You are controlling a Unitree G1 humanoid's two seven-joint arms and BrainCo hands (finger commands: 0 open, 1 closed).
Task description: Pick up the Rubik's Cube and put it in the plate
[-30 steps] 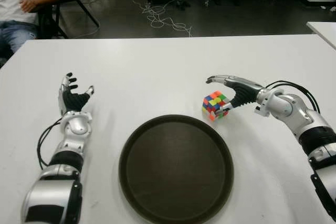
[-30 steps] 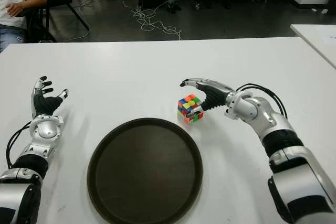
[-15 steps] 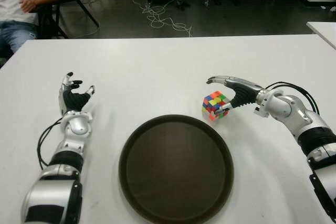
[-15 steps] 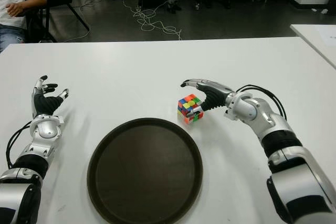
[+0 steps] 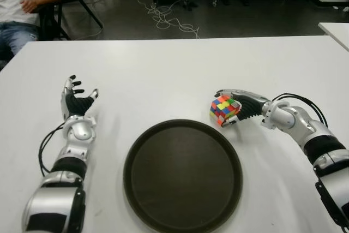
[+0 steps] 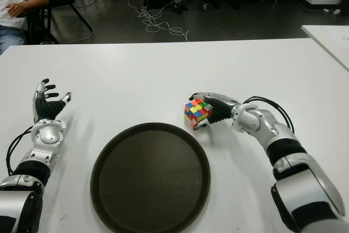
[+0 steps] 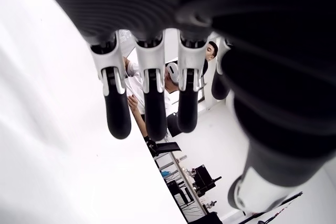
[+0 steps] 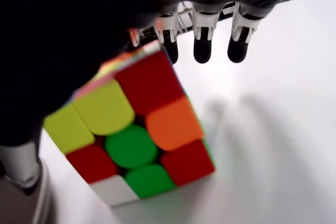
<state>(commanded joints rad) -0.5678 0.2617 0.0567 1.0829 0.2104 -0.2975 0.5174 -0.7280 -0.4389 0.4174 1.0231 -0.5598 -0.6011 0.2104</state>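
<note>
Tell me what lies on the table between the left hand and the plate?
Nothing: both eye views show only bare white table between the open left hand and the plate.

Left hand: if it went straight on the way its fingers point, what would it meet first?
Nothing, as far as shown: the open left hand points across bare table toward the far edge, well left of the plate. Depth is uncertain.

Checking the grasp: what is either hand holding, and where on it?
The right hand grips the cube, fingers over its top, thumb low on its side. The left hand holds nothing.
</note>
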